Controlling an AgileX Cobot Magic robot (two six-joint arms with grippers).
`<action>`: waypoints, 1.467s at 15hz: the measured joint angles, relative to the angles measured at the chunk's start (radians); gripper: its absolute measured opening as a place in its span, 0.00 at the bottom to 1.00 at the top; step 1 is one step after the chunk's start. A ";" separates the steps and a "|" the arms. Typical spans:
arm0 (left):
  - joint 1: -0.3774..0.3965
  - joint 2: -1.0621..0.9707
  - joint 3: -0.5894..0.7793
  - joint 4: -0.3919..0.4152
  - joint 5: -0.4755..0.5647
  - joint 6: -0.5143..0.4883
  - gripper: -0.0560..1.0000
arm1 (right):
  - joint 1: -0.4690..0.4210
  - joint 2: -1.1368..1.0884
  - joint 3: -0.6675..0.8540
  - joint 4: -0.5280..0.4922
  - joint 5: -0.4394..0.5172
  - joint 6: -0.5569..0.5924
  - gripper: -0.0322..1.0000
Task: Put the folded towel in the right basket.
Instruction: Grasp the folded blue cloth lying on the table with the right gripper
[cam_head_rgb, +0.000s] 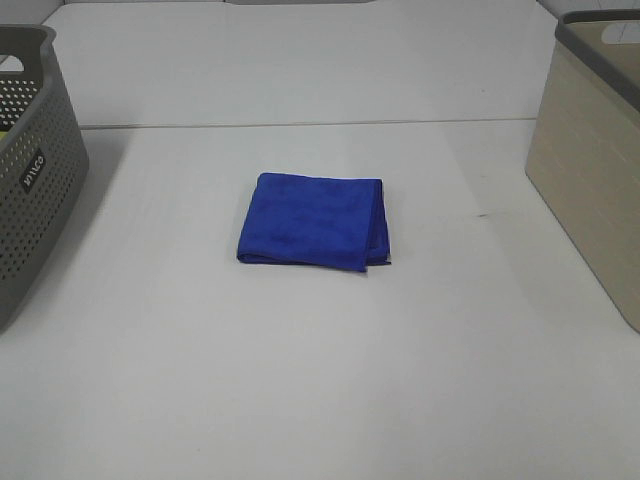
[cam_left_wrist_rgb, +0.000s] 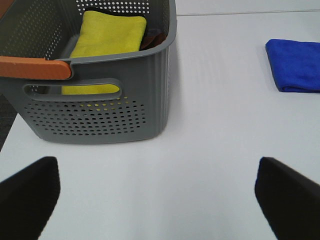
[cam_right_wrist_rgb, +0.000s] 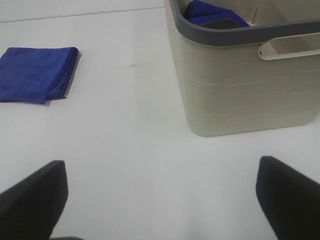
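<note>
A folded blue towel (cam_head_rgb: 313, 221) lies flat in the middle of the white table; it also shows in the left wrist view (cam_left_wrist_rgb: 295, 65) and the right wrist view (cam_right_wrist_rgb: 36, 73). The right basket (cam_head_rgb: 598, 170) is beige with a grey rim and stands at the table's right edge; the right wrist view (cam_right_wrist_rgb: 240, 75) shows blue and dark cloths inside it. My left gripper (cam_left_wrist_rgb: 157, 200) is open and empty, near the grey basket. My right gripper (cam_right_wrist_rgb: 160, 200) is open and empty, in front of the beige basket. Neither gripper shows in the exterior high view.
A grey perforated basket (cam_head_rgb: 30, 170) stands at the left edge; the left wrist view shows its wall (cam_left_wrist_rgb: 100, 112), an orange handle (cam_left_wrist_rgb: 32, 68) and a yellow towel (cam_left_wrist_rgb: 107, 37) inside. A seam (cam_head_rgb: 300, 124) crosses the table behind the towel.
</note>
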 joint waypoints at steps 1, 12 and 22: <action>0.000 0.000 0.000 0.000 0.000 0.000 0.99 | 0.000 0.000 0.000 0.000 0.000 0.000 0.97; 0.000 0.000 0.000 0.000 0.000 0.000 0.99 | 0.000 0.000 0.000 0.000 0.000 0.000 0.97; 0.000 0.000 0.000 0.000 0.000 0.000 0.99 | 0.000 0.000 0.000 0.000 0.000 0.000 0.97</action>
